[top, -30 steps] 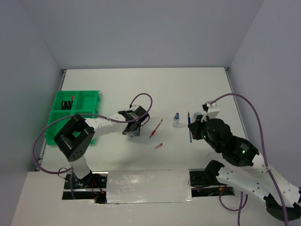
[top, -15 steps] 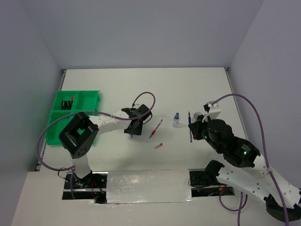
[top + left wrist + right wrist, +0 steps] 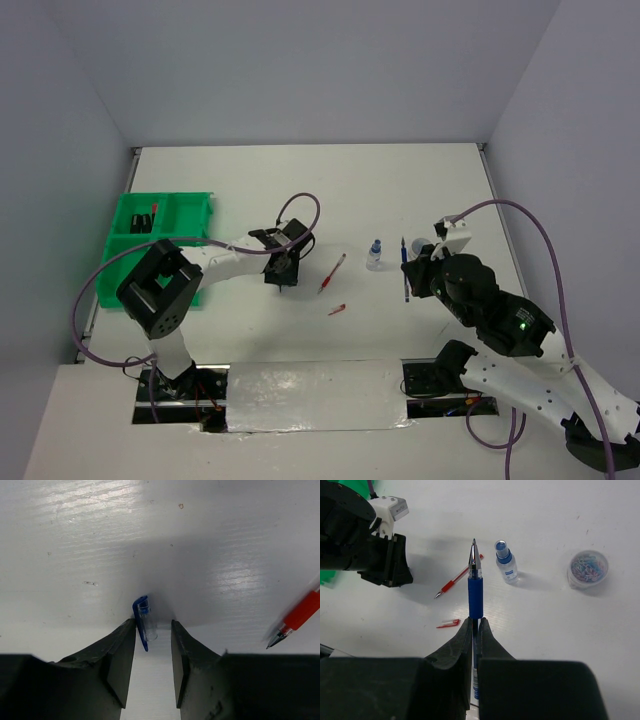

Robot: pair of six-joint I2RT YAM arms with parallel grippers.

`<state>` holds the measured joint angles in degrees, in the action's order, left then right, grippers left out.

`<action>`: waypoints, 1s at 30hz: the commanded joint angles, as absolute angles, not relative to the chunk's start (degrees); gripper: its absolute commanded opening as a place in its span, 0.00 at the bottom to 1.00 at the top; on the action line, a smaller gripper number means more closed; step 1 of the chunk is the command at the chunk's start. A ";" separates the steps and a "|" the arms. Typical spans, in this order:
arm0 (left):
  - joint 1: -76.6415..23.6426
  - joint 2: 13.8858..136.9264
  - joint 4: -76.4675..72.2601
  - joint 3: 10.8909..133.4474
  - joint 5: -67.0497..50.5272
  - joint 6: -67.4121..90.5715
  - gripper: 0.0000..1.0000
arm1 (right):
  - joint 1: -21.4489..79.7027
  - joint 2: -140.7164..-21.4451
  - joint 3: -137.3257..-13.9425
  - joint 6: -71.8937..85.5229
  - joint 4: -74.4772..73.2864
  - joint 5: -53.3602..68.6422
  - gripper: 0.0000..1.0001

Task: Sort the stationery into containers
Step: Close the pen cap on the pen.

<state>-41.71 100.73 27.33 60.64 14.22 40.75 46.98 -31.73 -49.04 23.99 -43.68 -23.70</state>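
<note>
A small clear pen cap with a blue clip (image 3: 142, 614) lies on the white table between the tips of my left gripper (image 3: 153, 622). Its jaws stand open around the cap; the left finger (image 3: 125, 645) is against the clip and the right one is apart from it. My right gripper (image 3: 475, 621) is shut on a blue pen (image 3: 475, 597) held above the table, tip pointing away. Between the arms lie a red pen (image 3: 332, 272), a red cap (image 3: 337, 309) and a blue-capped clear bottle (image 3: 375, 255). The green tray (image 3: 195, 205) sits at the far left.
Black highlighters (image 3: 148, 218) lie in the tray's back left compartment. A round clear tub of coloured paper clips (image 3: 587, 569) stands right of the bottle. The left arm's cable (image 3: 300, 205) loops above its wrist. Grey walls enclose the table.
My left gripper has shifted slightly and its jaws have narrowed around the blue-clipped cap. The right arm holds the blue pen as before, almost still.
</note>
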 commanded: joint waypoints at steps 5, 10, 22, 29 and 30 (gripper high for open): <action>-41.22 106.61 30.58 56.42 12.65 42.18 0.46 | 46.67 -31.20 -48.69 22.68 -40.87 -23.82 0.00; -41.13 106.87 30.76 55.55 13.01 42.54 0.46 | 46.76 -31.03 -48.43 22.76 -40.61 -23.56 0.00; -40.87 106.79 23.21 49.93 8.18 42.89 0.00 | 46.67 -30.23 -48.25 22.32 -39.91 -20.67 0.00; -40.87 88.09 19.43 48.25 11.15 45.96 0.00 | 46.76 -30.23 -44.22 22.32 -33.15 -6.79 0.00; -40.78 85.80 19.60 48.60 11.86 46.31 0.00 | 46.67 -30.15 -43.25 22.85 -30.09 -4.85 0.00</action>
